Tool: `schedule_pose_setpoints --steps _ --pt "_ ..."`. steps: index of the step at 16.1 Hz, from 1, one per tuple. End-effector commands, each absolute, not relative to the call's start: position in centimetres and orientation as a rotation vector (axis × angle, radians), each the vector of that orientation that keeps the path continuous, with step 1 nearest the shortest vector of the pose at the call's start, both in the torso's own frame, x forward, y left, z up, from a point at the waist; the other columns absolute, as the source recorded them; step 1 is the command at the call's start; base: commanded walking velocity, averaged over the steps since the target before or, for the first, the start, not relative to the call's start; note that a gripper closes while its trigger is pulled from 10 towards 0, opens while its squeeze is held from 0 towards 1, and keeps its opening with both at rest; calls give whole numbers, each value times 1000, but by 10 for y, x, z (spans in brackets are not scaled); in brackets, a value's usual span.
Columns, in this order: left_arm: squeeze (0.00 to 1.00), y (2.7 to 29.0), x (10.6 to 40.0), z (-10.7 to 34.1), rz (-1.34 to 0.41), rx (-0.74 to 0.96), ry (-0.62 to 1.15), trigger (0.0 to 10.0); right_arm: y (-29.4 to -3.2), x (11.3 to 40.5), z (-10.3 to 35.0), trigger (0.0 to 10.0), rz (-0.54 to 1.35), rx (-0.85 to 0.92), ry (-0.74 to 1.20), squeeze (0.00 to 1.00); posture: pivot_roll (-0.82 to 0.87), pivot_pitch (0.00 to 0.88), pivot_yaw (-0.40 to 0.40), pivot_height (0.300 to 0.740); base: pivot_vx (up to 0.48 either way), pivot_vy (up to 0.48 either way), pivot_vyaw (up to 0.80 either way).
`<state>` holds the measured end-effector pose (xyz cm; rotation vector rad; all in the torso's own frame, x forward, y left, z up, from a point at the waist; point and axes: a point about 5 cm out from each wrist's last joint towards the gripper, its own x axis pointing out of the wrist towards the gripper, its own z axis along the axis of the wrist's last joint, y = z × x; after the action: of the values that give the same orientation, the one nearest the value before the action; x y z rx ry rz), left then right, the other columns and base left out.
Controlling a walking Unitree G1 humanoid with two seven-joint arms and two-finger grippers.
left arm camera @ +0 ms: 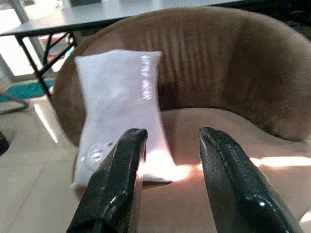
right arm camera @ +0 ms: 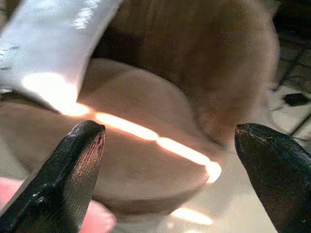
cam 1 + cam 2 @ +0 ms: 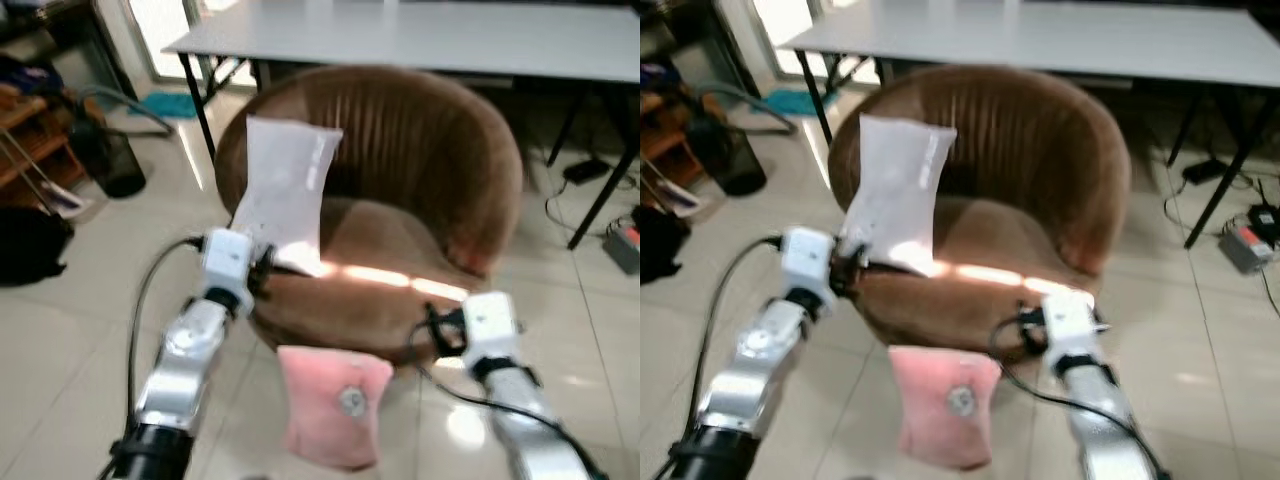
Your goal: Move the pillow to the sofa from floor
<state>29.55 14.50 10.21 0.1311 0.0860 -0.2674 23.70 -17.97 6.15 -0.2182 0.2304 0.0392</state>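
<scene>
A pink pillow (image 3: 332, 405) stands on the tiled floor against the front of a round brown sofa chair (image 3: 420, 150). A white pillow (image 3: 285, 190) leans upright inside the sofa's left side. My left gripper (image 1: 172, 133) is open at the sofa's front left edge, just before the white pillow's lower end, with nothing between its fingers. My right gripper (image 2: 170, 131) is wide open at the sofa's front right edge, up and to the right of the pink pillow (image 2: 99, 218). Neither gripper touches the pink pillow.
A grey table (image 3: 420, 35) stands right behind the sofa. A black bin (image 3: 110, 160), a wooden shelf (image 3: 30, 130) and a black bag (image 3: 30, 245) are on the left. Cables and a power strip (image 3: 622, 245) lie on the floor at the right.
</scene>
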Motion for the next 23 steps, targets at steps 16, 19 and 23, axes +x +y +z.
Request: schedule_pose_setpoints --steps 16,19,23 --pt "0 153 292 98 -331 161 80 10000 -169 234 76 10000 16 -190 205 0 -71 29 72 740 213 0 133" --pt "0 154 292 97 -332 161 82 10000 -168 233 76 10000 19 -190 209 0 -70 33 71 740 355 0 0" --pt "0 153 291 95 -329 161 91 10000 -167 233 76 10000 22 -186 217 0 -69 32 71 740 0 0 0"
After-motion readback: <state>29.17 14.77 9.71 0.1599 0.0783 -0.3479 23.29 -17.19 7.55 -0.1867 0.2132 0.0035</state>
